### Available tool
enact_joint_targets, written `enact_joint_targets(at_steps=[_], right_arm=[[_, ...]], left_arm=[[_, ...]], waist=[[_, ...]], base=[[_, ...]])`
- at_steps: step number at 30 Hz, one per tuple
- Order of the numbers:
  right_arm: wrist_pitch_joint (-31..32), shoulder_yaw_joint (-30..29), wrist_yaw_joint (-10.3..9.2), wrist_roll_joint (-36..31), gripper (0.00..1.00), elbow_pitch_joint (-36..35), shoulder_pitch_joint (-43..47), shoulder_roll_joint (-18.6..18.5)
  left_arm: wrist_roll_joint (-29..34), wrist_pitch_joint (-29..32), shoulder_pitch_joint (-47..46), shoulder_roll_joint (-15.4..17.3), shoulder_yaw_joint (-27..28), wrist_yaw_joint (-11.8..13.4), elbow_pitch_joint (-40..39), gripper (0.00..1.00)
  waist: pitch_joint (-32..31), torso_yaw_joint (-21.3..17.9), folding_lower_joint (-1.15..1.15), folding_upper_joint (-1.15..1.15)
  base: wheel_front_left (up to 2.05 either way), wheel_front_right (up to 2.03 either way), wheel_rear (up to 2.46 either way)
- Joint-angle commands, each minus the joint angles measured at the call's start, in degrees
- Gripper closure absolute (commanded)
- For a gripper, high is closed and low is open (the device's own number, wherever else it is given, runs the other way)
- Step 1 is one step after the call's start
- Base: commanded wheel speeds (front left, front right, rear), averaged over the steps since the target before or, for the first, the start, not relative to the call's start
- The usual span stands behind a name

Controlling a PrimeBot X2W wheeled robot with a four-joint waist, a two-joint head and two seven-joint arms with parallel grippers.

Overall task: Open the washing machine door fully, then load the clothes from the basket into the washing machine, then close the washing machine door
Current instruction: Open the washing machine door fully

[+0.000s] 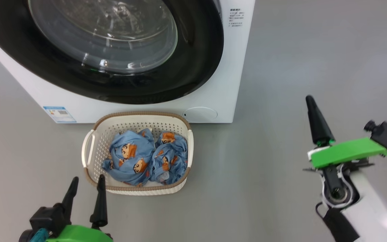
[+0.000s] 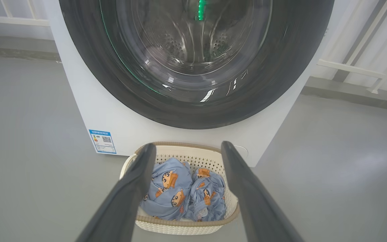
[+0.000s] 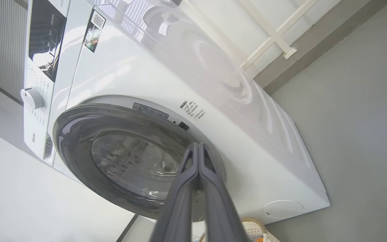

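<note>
Standing on the grey floor in the head view, the washing machine is seen with the washing machine door ajar. The basket is set on the floor just before the machine, below the door, and the clothes are bunched inside it, side by side. The left gripper is seen at the basket's near left corner, its fingers spread with nothing between them. The right gripper is seen well to the right of machine and basket, its fingers pressed together on nothing.

In the left wrist view, the left gripper is parted wide, and the basket with the clothes is framed between its fingers. The door is ajar above, and a blue label is stuck at the machine's lower corner.

In the right wrist view, the right gripper is closed tip to tip before the rim of the door. The rim is not touched. A white knob is mounted on the machine's control panel.
</note>
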Motion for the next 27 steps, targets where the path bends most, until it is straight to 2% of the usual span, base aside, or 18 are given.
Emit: enact_joint_targets(at_steps=[1,9,14,20,27], right_arm=[[-0.07,2.02,0.08,2.43,1.00,-1.74,-2.13,-1.13],[3.79,5.52,0.08,15.54,1.00,-3.13,-8.65,-6.93],[9.32,5.29,0.08,22.88,1.00,-3.59,-11.92,-9.34],[16.49,4.32,0.08,27.62,1.00,-3.35,-15.93,-11.48],[24.03,3.11,0.08,29.79,1.00,-2.62,-20.84,-12.95]], left_arm=[[-0.36,-0.43,-2.20,0.48,1.35,-0.14,-1.08,0.00],[-0.98,-0.43,-4.60,0.46,-1.41,-0.14,-0.96,0.00],[-1.48,-0.43,-6.00,0.45,-2.97,-0.14,-0.93,0.00],[-2.09,-0.43,-7.58,0.45,-4.54,-0.14,-0.74,0.00],[-2.71,-0.43,-9.25,0.45,-6.13,-0.14,-0.79,0.00]], waist=[[1.25,0.99,0.00,0.00],[4.41,3.06,0.00,0.00],[6.60,4.52,0.00,0.00],[9.22,6.10,0.00,0.00],[11.97,7.66,0.00,0.00]], base=[[0.00,0.00,0.00],[0.00,0.00,0.00],[0.00,0.00,0.00],[0.00,0.00,0.00],[0.00,0.00,0.00]])
